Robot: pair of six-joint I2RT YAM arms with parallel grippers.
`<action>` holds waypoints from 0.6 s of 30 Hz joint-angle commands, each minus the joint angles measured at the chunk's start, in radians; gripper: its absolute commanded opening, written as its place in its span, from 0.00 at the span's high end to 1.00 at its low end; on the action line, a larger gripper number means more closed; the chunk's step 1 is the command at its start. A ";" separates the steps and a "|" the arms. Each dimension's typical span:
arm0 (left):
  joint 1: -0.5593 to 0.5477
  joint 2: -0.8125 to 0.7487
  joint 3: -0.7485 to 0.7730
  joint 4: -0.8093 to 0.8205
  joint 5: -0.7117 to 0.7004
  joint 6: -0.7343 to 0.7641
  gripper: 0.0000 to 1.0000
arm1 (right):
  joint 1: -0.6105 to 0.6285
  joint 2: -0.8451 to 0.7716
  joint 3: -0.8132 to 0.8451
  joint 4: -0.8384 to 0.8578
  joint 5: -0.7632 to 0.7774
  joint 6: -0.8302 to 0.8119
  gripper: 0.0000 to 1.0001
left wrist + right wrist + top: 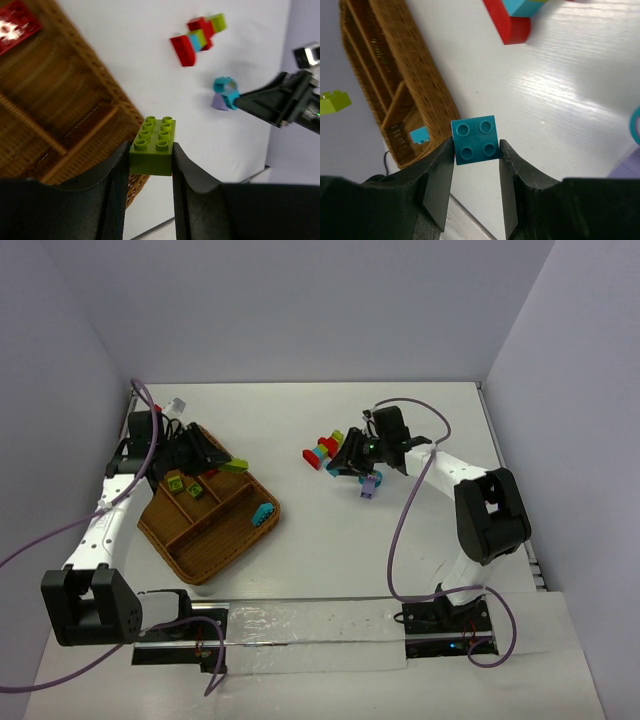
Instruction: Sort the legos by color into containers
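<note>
on the white table (330, 550), nearest the arm bases, sits the brown woven wicker tray (190, 535) with its inner dividers. a teal-blue brick (264, 513) lies in the compartment at its right corner, two green bricks (175, 480) lie in a compartment further in, and a red brick (15, 25) shows in a far compartment in the left wrist view. the left hand (150, 165) is closed on a lime-green eight-stud plastic brick (153, 145), pinched across its long flat sides, and holds it high above the tray's far right rim. the right hand (476, 160) is well apart from the tray, over open table. it grips a small teal four-stud brick (475, 140) by two opposite faces. a purple brick (370, 486) rests on the table just beside that hand, and a joined stack of red, teal, yellow and green bricks (325, 450) lies a little beyond. these bricks look light, rigid and smooth, so they should not crush. they could slip or twist if caught by a corner, so flat opposite side walls below the studs look like the best hold. the joined stack will probably need one hand on each end to pull it apart.
</note>
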 commanded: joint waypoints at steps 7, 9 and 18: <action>0.073 -0.096 0.039 -0.234 -0.549 -0.142 1.00 | -0.002 -0.058 0.074 -0.082 0.071 -0.098 1.00; 0.102 -0.088 0.052 -0.257 -0.659 -0.196 1.00 | -0.002 -0.054 0.072 -0.075 0.066 -0.095 1.00; 0.166 0.094 0.111 -0.184 -0.748 -0.252 1.00 | 0.031 -0.079 0.109 -0.147 0.162 -0.145 1.00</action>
